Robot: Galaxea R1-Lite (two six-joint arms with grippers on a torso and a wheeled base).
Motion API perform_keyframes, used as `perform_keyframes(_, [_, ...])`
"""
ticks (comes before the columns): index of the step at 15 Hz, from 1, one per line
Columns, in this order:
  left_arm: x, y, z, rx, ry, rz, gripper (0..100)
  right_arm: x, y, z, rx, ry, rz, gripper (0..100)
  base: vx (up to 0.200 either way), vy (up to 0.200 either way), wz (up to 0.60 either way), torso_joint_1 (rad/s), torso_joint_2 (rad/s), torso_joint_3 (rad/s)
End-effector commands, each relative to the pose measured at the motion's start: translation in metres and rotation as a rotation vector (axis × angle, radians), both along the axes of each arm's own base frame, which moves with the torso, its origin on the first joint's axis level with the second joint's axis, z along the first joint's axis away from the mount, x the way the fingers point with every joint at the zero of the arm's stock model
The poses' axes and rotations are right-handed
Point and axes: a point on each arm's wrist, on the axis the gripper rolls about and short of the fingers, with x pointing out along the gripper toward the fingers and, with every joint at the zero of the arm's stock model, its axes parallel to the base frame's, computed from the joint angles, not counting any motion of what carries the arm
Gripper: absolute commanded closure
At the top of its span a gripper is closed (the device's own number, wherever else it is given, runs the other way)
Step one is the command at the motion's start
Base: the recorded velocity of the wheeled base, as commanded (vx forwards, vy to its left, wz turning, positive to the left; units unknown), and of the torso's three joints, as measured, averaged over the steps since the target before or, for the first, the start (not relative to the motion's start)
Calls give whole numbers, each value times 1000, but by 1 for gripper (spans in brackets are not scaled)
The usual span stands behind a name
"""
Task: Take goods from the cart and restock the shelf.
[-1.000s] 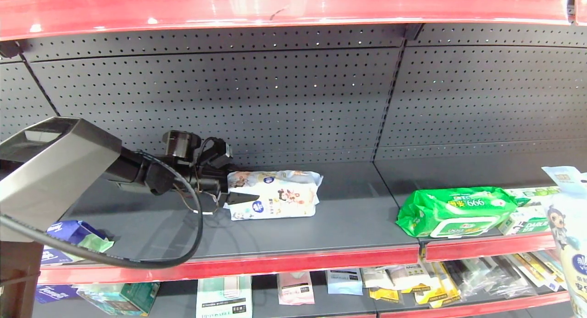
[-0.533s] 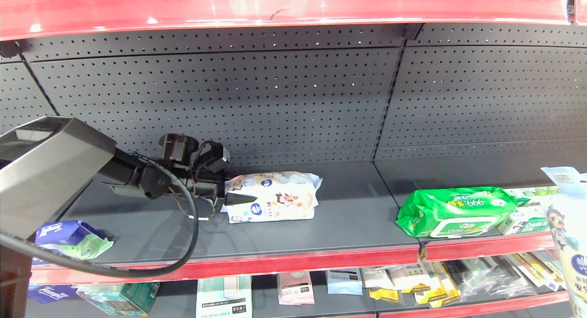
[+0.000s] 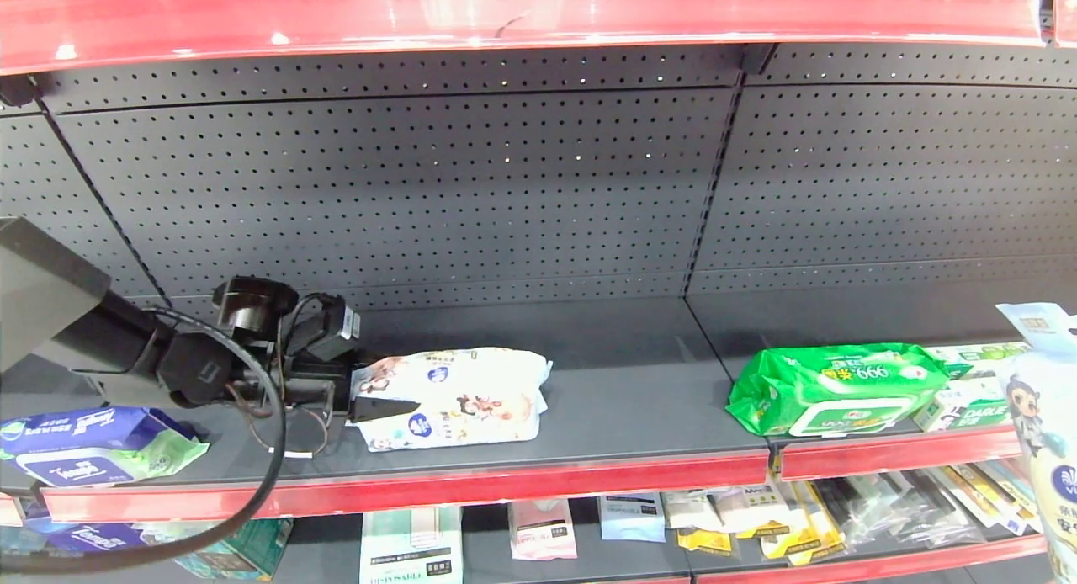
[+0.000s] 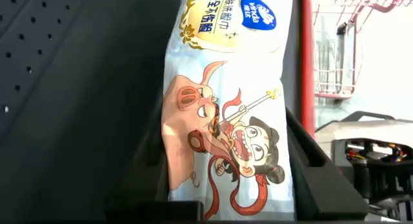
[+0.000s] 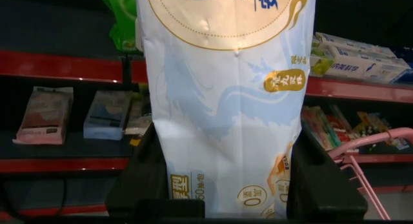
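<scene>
Head view showed the left hand (image 3: 380,392) clamped on a pack (image 3: 458,396) at the shelf (image 3: 639,399), near its front lip; the right hand (image 5: 222,192) gripped a pouch (image 5: 222,88). Releasing there could let the pack slide off; sweeping left could strike the tissues (image 3: 84,453).

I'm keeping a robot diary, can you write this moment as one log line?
left pincer: shut on white cartoon-printed soft wipes pack, on grey metal shelf | right pincer: shut on tall white plastic pouch, held upright
</scene>
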Motion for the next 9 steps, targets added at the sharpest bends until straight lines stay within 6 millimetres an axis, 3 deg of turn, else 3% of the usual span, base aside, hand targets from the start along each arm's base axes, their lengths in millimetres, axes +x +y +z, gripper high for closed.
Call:
perform_keyframes(1, [-14,4,0,7,8,4,100,0,0,-1,0,4,0,100,0,0,0,0,0,0])
perform_keyframes(9, [-32,4,-2,0,15,-25,100,0,0,0,2,2,0,100,0,0,0,0,0,0])
